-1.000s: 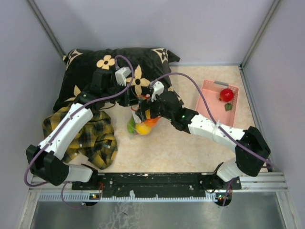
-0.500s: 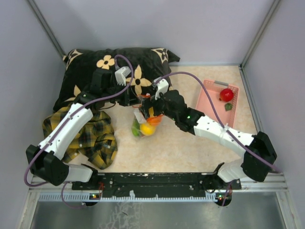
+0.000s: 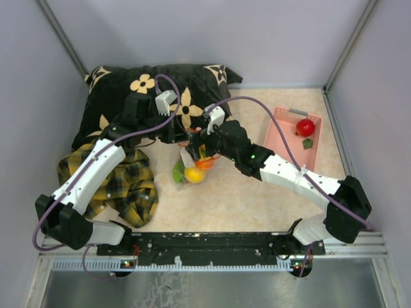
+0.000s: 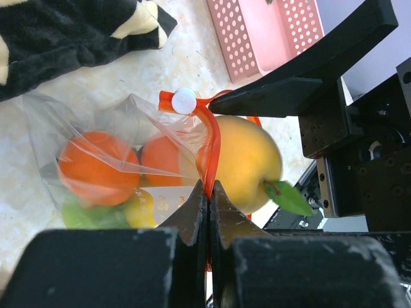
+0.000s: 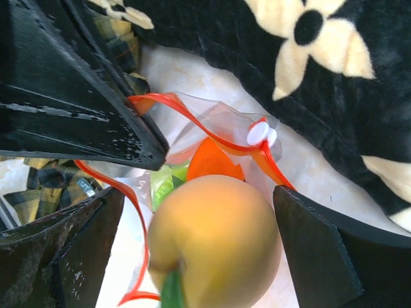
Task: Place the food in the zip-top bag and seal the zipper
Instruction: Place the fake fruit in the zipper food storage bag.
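2 smooth rnd oranges (image 4: 93, 168) in crinkly clear zip-top bag (image 4: 51, 119).

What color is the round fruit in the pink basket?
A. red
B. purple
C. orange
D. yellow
A: a red apple lies at the far end of the pink basket, next to a small green piece.

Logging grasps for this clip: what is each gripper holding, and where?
Left gripper pinches the zip-top bag by its zipper. Right gripper brackets the yellow fruit; it is open, not gripping.
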Available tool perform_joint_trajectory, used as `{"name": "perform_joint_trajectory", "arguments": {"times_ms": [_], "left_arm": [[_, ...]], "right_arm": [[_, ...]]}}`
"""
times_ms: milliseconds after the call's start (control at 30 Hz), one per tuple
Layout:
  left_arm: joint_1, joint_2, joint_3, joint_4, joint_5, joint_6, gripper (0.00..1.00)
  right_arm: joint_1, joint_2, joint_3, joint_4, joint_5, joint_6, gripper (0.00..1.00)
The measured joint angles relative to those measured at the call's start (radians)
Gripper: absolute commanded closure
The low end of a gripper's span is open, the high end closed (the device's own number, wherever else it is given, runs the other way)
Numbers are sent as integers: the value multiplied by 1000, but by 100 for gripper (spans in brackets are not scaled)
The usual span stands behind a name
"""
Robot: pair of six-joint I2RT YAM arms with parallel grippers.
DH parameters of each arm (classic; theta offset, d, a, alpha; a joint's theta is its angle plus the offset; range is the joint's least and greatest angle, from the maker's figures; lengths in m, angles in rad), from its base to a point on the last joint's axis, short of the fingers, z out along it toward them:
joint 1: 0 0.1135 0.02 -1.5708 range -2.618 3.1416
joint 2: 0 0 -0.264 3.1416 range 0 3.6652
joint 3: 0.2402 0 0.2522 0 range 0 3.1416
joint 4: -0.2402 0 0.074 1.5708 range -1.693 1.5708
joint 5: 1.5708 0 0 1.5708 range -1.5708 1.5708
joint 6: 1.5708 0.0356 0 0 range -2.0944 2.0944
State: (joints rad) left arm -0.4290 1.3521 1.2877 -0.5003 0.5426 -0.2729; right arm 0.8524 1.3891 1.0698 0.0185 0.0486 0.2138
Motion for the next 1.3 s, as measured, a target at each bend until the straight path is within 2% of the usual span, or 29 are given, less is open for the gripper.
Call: {"name": "perform_joint_trajectory", "arguments": {"times_ms": [1000, 1300], "left_arm": [[5, 4, -6, 11, 10, -4, 100], [5, 6, -6, 6, 13, -8, 100]], "right_arm": [[-5, 1, 0, 86, -70, -43, 1], [-10, -50, 0, 86, -109, -69, 1]]}}
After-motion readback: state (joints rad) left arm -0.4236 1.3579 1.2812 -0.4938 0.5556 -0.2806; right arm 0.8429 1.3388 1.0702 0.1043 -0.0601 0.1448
